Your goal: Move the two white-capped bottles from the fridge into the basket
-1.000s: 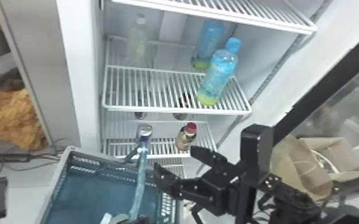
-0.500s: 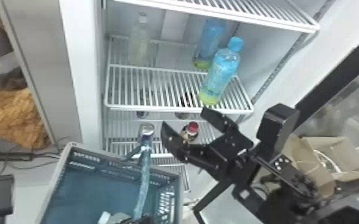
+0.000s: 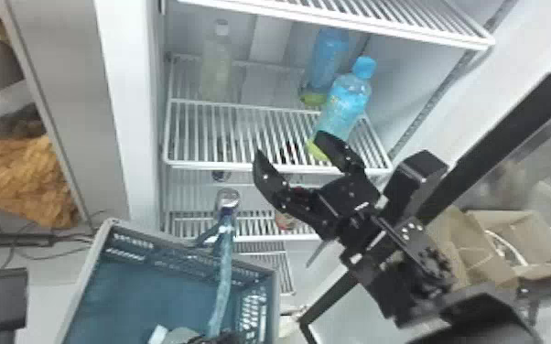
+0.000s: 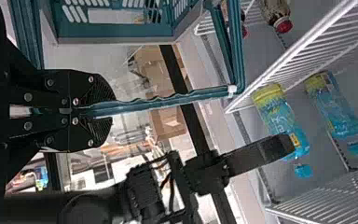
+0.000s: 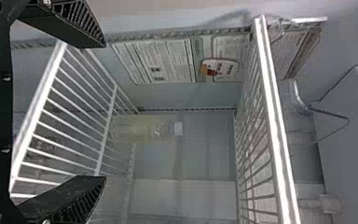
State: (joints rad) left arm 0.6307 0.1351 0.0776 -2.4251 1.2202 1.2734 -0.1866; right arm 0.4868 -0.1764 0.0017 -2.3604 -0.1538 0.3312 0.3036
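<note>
My open right gripper (image 3: 290,144), in the head view, partly covers the front blue-capped bottle (image 3: 345,103), while a white-capped bottle (image 3: 216,68) stands back on the shelf (image 3: 242,165). My left wrist view has my left gripper (image 3: 224,338) clenched on the basket handle (image 4: 168,100). In my right wrist view, that bottle sits beyond my spread fingers (image 5: 67,198).

The left bottle (image 3: 216,68) is pale yellow-green under a white cap, and the shelf (image 3: 206,164) beneath is striped with white bars. To the right, the near bottle (image 3: 344,100) and the far bottle (image 3: 327,57) are blue with yellow-green bottoms. The basket (image 3: 142,288) is teal with a grey rim, its handle (image 4: 168,100) teal, the right gripper (image 3: 290,148) black
</note>
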